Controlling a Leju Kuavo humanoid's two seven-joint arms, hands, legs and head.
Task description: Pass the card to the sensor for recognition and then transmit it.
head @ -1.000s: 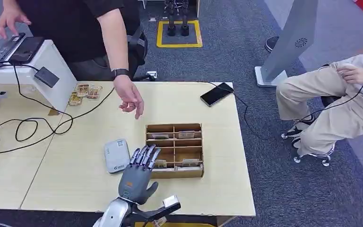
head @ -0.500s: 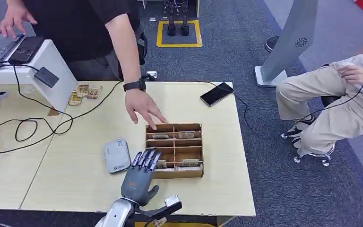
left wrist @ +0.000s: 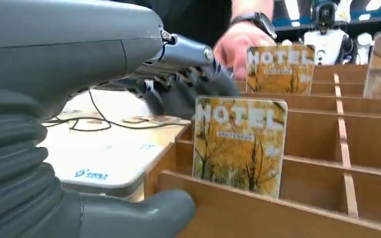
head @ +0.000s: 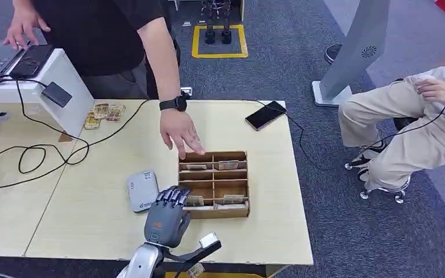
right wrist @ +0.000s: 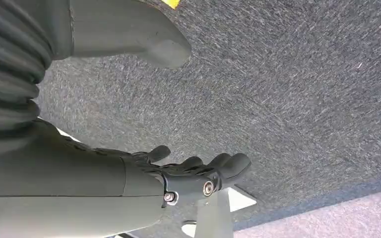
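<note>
Currently the left hand [head: 167,215] hangs at the near-left corner of the wooden card box [head: 240,211], fingers curling over the front-left slot where the target card [left wrist: 239,145] stands upright. Thumb sits on the near side of the front wall, fingers [left wrist: 178,96] behind the card; from the wrist view I judge nothing is pinched yet, fingers apart. Right hand [right wrist: 198,171] hangs over carpet, loosely spread, holding nothing.

Risks:
- A person's hand [head: 179,132] is touching the far-left corner of the box. If it shifts the box mid-grasp, the fingers miss the card or jam on a divider.
- Card is thin and leans in its slot; closing too early could push it flat or only pinch the front wall.
- Thumb outside the wall may clamp wood with the card and drag the whole box.
- Sensor [head: 142,190] lies just left of the box; a wide swing out could knock it.

Counts:
- box: 1
- cards standing in the box: at least 4 in the head view, exact count unclear
- sensor: 1
- phone [head: 265,114], beyond the box's far-right corner: 1
- loose cards [head: 103,114] well beyond the box to the far left: a small pile, count unclear
</note>
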